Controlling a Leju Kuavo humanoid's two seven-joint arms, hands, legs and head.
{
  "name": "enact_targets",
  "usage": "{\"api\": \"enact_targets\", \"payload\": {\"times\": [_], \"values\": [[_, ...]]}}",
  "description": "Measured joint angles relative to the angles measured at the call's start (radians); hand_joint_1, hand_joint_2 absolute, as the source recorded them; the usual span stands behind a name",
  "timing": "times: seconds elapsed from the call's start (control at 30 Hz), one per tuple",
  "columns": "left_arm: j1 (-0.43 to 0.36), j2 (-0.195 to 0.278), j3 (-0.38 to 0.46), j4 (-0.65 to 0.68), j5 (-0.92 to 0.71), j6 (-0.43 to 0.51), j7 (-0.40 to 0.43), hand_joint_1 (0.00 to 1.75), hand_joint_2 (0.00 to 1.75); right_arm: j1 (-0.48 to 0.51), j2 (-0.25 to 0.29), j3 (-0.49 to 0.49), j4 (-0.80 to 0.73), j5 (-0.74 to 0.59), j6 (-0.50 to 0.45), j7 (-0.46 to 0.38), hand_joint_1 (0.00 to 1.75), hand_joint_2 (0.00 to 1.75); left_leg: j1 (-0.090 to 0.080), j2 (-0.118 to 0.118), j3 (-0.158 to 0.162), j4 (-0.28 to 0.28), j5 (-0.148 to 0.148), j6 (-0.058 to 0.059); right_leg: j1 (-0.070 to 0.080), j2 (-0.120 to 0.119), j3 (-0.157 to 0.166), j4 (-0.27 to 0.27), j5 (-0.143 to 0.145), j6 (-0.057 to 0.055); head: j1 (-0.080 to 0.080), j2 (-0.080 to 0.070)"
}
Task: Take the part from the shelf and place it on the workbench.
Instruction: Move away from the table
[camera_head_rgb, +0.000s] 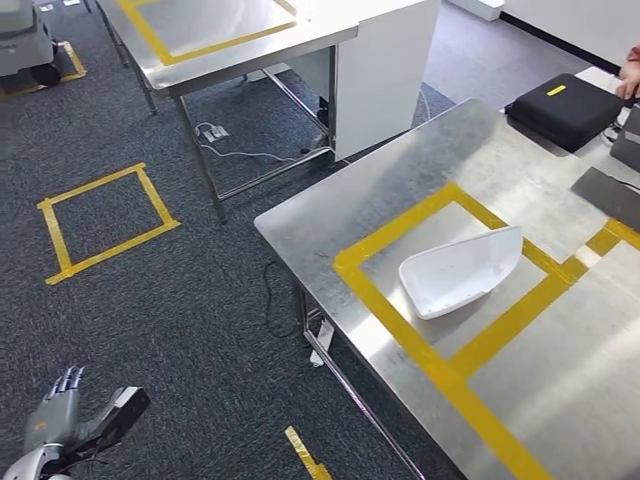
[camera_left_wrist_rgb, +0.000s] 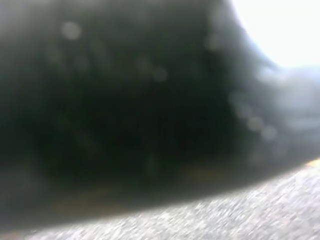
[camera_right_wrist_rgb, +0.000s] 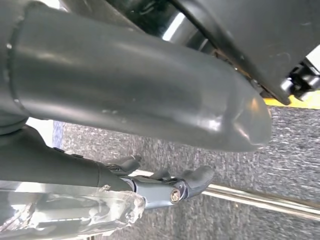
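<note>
Well off to the right of the left robot hand (camera_head_rgb: 56, 408), hanging empty with fingers apart over carpet, lies the white part (camera_head_rgb: 460, 270) inside the table (camera_head_rgb: 362, 200) tape square: placing seemingly done; right robot hand (camera_right_wrist_rgb: 166, 187) grip unclear.

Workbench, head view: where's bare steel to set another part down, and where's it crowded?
Free: the workbench corner nearest the carpet, outside the yellow tape square, and the strip between it and the black case. Crowded: inside the square, taken by the white part, and the far edge by the case.
</note>
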Motion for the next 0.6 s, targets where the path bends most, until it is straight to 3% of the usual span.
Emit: {"api": "enact_targets", "payload": {"times": [0.03, 0.1, 0.13, 0.17, 0.2, 0.23, 0.27, 0.3, 0.33, 0.4, 0.47, 0.53, 0.6], "values": [[0.002, -0.006, 0.012, 0.004, -0.005, -0.002, -0.002, 0.0, 0.0, -0.001, 0.0, 0.0, -0.002, 0.0, 0.0, 0.0, 0.0, 0.0, 0.001, -0.012, 0.001, -0.002, 0.001, 0.006, -0.002, 0.01, 0.003, 0.006, -0.008, 0.006, 0.002, 0.0], [0.001, -0.019, 0.034, 0.011, -0.018, -0.011, -0.005, 0.0, 0.0, -0.002, 0.0, -0.001, -0.004, 0.0, 0.0, 0.0, 0.0, 0.0, 0.004, -0.034, 0.001, -0.005, 0.004, 0.019, -0.007, 0.061, -0.022, 0.068, -0.051, 0.013, 0.006, 0.0], [-0.001, -0.026, 0.044, 0.017, -0.026, -0.017, -0.006, 0.0, 0.0, -0.001, 0.0, -0.002, -0.004, 0.0, 0.0, 0.0, 0.0, 0.0, 0.004, -0.045, 0.001, -0.005, 0.004, 0.022, -0.008, 0.091, -0.054, 0.135, -0.086, 0.013, 0.009, 0.0], [-0.003, -0.032, 0.056, 0.026, -0.036, -0.023, -0.008, 0.0, 0.0, 0.001, -0.001, -0.004, -0.004, 0.0, 0.001, 0.0, 0.0, 0.0, 0.003, -0.057, 0.0, -0.005, 0.004, 0.025, -0.009, 0.107, -0.092, 0.211, -0.119, 0.013, 0.01, 0.0], [-0.003, -0.039, 0.072, 0.04, -0.048, -0.028, -0.012, 0.0, 0.0, 0.002, -0.001, -0.007, -0.004, -0.001, 0.001, 0.0, 0.0, 0.0, 0.002, -0.07, 0.0, -0.005, 0.003, 0.026, -0.009, 0.114, -0.128, 0.277, -0.141, 0.011, 0.01, 0.0], [-0.003, -0.046, 0.091, 0.058, -0.062, -0.029, -0.017, 0.0, 0.0, 0.003, -0.001, -0.01, -0.004, -0.001, 0.002, 0.0, 0.0, 0.0, 0.0, -0.084, 0.001, -0.005, 0.003, 0.027, -0.008, 0.117, -0.151, 0.309, -0.141, 0.009, 0.01, 0.0], [-0.002, -0.053, 0.113, 0.081, -0.076, -0.029, -0.024, 0.0, 0.0, 0.004, -0.001, -0.014, -0.005, -0.001, 0.002, 0.0, 0.0, 0.0, 0.0, -0.097, 0.002, -0.005, 0.003, 0.027, -0.008, 0.118, -0.155, 0.298, -0.119, 0.007, 0.011, 0.0], [-0.002, -0.06, 0.136, 0.105, -0.089, -0.029, -0.031, 0.0, 0.0, 0.003, -0.002, -0.017, -0.006, -0.002, 0.004, 0.0, 0.0, 0.0, -0.001, -0.111, 0.004, -0.004, 0.002, 0.027, -0.009, 0.123, -0.138, 0.246, -0.079, 0.004, 0.011, 0.0], [-0.003, -0.067, 0.161, 0.132, -0.101, -0.028, -0.037, 0.0, 0.0, 0.002, -0.002, -0.021, -0.008, -0.002, 0.005, 0.0, 0.0, 0.0, 0.0, -0.125, 0.006, -0.004, 0.002, 0.026, -0.01, 0.137, -0.108, 0.17, -0.034, 0.001, 0.011, 0.0], [-0.006, -0.079, 0.209, 0.185, -0.12, -0.027, -0.047, 0.0, 0.0, -0.001, -0.002, -0.025, -0.01, -0.002, 0.008, -0.001, 0.0, 0.0, -0.001, -0.149, 0.006, -0.003, 0.002, 0.019, -0.012, 0.18, -0.056, 0.05, 0.018, -0.004, 0.011, 0.0], [-0.012, -0.086, 0.256, 0.244, -0.144, -0.025, -0.053, 0.0, 0.0, -0.004, -0.002, -0.028, -0.012, -0.001, 0.012, 0.0, 0.0, 0.0, 0.001, -0.168, 0.002, -0.004, 0.005, 0.006, -0.01, 0.193, -0.039, 0.021, 0.022, -0.008, 0.011, 0.0], [-0.018, -0.09, 0.306, 0.308, -0.172, -0.03, -0.053, 0.0, 0.0, -0.006, -0.002, -0.031, -0.015, 0.001, 0.015, 0.003, 0.0, 0.0, 0.005, -0.18, -0.001, -0.006, 0.007, -0.008, -0.008, 0.169, -0.03, 0.014, 0.028, -0.02, 0.01, 0.0], [-0.029, -0.095, 0.363, 0.379, -0.186, -0.053, -0.036, 0.0, 0.0, -0.009, -0.001, -0.034, -0.019, 0.006, 0.019, 0.01, 0.0, 0.0, 0.003, -0.139, -0.02, 0.036, -0.022, -0.017, -0.01, 0.144, -0.025, 0.005, 0.036, -0.032, 0.006, 0.0]]}}
